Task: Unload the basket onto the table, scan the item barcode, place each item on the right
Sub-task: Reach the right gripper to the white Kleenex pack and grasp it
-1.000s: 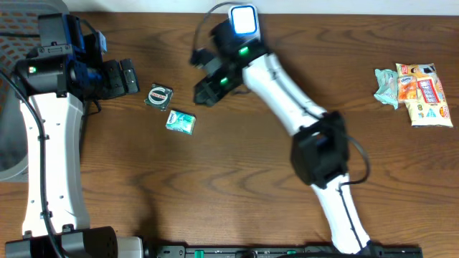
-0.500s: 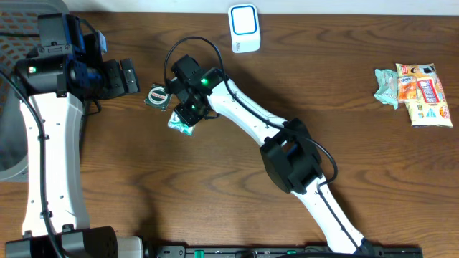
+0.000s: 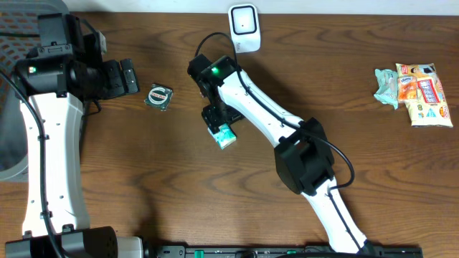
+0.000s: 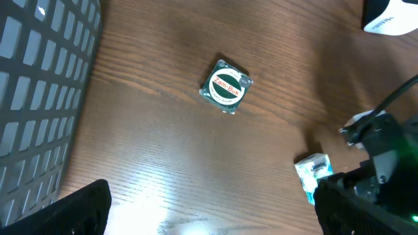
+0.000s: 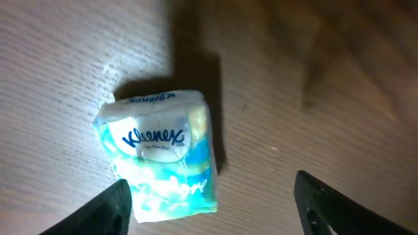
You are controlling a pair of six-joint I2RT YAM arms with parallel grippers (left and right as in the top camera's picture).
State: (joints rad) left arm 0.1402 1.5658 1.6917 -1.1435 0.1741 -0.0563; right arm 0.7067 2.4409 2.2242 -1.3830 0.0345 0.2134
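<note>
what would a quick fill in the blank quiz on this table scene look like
1. The brand word printed on the tissue pack is ____.
2. The round tin lies much nearer the ____ arm's gripper than the other one.
3. The right gripper hangs over the tissue pack with its jaws ____.

Missing words: kleenex; left; open
</note>
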